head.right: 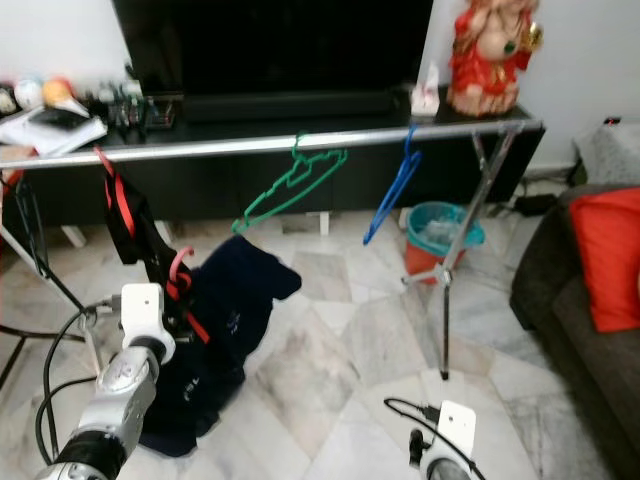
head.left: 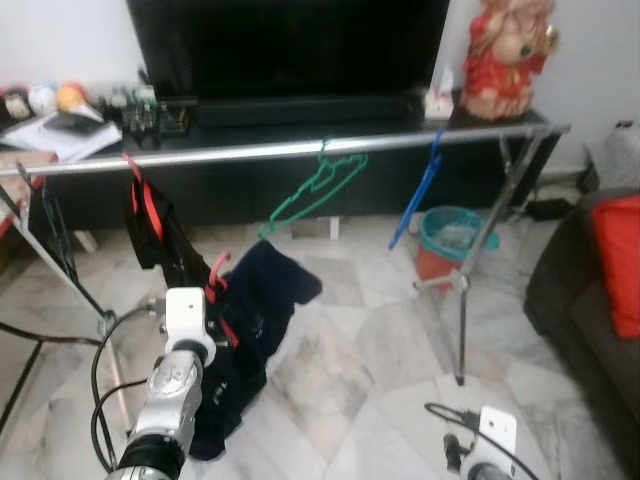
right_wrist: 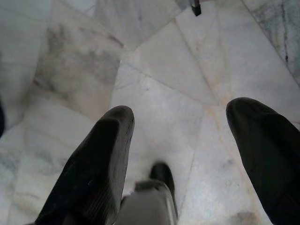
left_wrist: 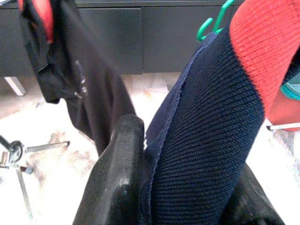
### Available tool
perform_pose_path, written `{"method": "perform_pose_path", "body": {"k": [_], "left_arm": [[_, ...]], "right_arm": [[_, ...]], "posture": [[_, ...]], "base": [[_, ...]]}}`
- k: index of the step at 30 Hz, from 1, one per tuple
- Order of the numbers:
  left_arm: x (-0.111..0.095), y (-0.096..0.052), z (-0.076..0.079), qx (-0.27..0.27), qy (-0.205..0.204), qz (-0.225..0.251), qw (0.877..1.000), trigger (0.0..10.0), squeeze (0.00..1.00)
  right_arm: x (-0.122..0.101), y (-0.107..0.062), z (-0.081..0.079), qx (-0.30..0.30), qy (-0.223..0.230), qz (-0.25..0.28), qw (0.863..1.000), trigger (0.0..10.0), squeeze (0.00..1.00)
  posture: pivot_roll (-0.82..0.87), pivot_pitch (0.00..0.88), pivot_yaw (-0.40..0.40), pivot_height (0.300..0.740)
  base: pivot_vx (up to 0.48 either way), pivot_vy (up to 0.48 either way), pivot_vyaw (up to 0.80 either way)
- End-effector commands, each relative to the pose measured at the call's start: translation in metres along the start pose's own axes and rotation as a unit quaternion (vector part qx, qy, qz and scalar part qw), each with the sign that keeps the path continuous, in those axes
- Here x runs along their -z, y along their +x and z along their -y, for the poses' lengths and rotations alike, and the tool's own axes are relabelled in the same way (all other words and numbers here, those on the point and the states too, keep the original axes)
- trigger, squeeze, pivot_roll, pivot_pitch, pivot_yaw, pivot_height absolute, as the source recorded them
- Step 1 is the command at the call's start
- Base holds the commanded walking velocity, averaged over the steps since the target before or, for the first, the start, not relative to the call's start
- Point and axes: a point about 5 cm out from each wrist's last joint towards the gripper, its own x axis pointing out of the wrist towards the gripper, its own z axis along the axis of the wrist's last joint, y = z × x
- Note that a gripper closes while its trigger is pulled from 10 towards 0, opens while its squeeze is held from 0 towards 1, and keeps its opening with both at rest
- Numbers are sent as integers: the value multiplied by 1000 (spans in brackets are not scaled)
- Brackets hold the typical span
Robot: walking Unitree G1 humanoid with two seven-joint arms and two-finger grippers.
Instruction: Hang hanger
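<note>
- Red hanger (head.left: 219, 272): pink-red plastic, curved hook showing just above the left gripper (left_wrist: 183, 187); it carries a navy knit garment (head.left: 245, 330) with a red band at its upper edge. Held low in front of the rail (head.left: 290, 150), below it, not on it.
- Navy knit garment: ribbed dark blue weave, draped from the hanger, its lower end trailing toward the marble floor (head.left: 380, 350). In the left wrist view it lies between the two black fingers (left_wrist: 117, 178), which are closed on the fabric.
- Left gripper: raised at the end of the silver left arm, holding the garment and hanger; the black garment (head.left: 150, 225) hangs beyond the fingers.
- Right gripper (right_wrist: 187, 154): low, pointing at the bare floor; fingers spread wide, nothing between them.
- Rail: chrome bar on slanted legs, running across in front of the low black table (head.left: 300, 130).
- On the rail: black garment with red straps toward the left end; green hanger (head.left: 318, 190), bare, tilted, near the middle; blue hanger (head.left: 418, 195), bare, further right.
- Beyond the rail: dark television (head.left: 290, 45) and red figurine (head.left: 505, 55) on the table; teal bin (head.left: 455, 235) on the floor by the rail's right legs.
- Far right: dark sofa (head.left: 580, 300) with red cushion (head.left: 620, 260).
</note>
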Motion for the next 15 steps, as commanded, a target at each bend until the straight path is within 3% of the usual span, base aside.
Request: {"method": "perform_pose_path", "body": {"k": [1, 13, 15], "left_arm": [[-10, 4, 10, 13, -2, 17, 1000, 10000, 0], [-4, 3, 14, 20, 0, -4, 1000, 10000, 0], [2, 2, 18, 38, 3, -21, 999, 10000, 0]], "right_arm": [[1, 0, 7, 8, 2, -4, 1000, 10000, 0], [1, 0, 5, 3, -1, -6, 1000, 10000, 0], [2, 0, 4, 0, -4, -7, 1000, 10000, 0]], "posture": [[26, 0, 21, 740], [27, 0, 23, 740], [26, 0, 22, 740]], "base": [[352, 0, 0], [343, 0, 0], [0, 0, 0]]}}
